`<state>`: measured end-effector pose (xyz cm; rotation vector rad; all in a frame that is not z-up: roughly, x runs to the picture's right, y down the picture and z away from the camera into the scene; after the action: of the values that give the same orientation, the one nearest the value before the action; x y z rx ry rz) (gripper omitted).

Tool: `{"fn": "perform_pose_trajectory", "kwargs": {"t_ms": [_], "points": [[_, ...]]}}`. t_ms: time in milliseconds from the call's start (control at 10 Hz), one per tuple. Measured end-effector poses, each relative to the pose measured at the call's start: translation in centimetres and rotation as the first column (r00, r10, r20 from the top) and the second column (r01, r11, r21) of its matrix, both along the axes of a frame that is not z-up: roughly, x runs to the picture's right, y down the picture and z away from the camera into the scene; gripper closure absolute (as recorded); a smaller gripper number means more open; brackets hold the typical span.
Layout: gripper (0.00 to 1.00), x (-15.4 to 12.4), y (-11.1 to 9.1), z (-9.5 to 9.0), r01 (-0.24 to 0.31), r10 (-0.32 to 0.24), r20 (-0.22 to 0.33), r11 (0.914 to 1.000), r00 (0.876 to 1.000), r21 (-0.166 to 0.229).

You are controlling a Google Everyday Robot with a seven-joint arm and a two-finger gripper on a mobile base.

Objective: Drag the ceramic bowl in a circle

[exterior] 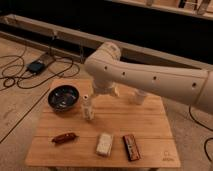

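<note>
ceramic bowl sits at the back-left corner of the wooden surface, close to both edges. gripper hangs under the bent white arm, to the right of the bowl and just behind the small bottle, not touching the bowl. the gripper is open, under the wrist

step in hand, as I read it: reach and hook the bowl, so the circle hasn't started

how to do it well:
- come in from above or behind, since the bottle stands just beside the bowl's right rim and tips easily
- catch the near rim or press inside the wall, keeping the bowl flat on the surface
- run the circle inward, toward the centre, as there's little margin at the corner
- go slow, glazed ceramic likely slips on wood
</note>
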<state>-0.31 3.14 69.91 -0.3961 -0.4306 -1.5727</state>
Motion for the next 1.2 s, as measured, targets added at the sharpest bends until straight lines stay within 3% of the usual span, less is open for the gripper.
{"fn": "perform_pose_trajectory", "kwargs": {"t_ms": [200, 400, 600, 800, 1200], "points": [[0.20, 0.3, -2.4, 2.8, 0.009, -0.009, 0.002, 0.9998, 1.000, 0.017], [0.20, 0.4, -3.7, 4.9, 0.012, -0.012, 0.004, 0.9997, 1.000, 0.022], [0.20, -1.2, -4.6, 8.5, 0.000, -0.001, 0.039, 0.9997, 0.999, 0.026], [0.20, -2.9, -4.3, 11.3, -0.017, 0.014, 0.077, 0.9995, 0.997, 0.028], [0.20, -6.1, -1.7, 16.0, -0.017, 0.016, 0.144, 0.9998, 0.989, 0.007]]}}
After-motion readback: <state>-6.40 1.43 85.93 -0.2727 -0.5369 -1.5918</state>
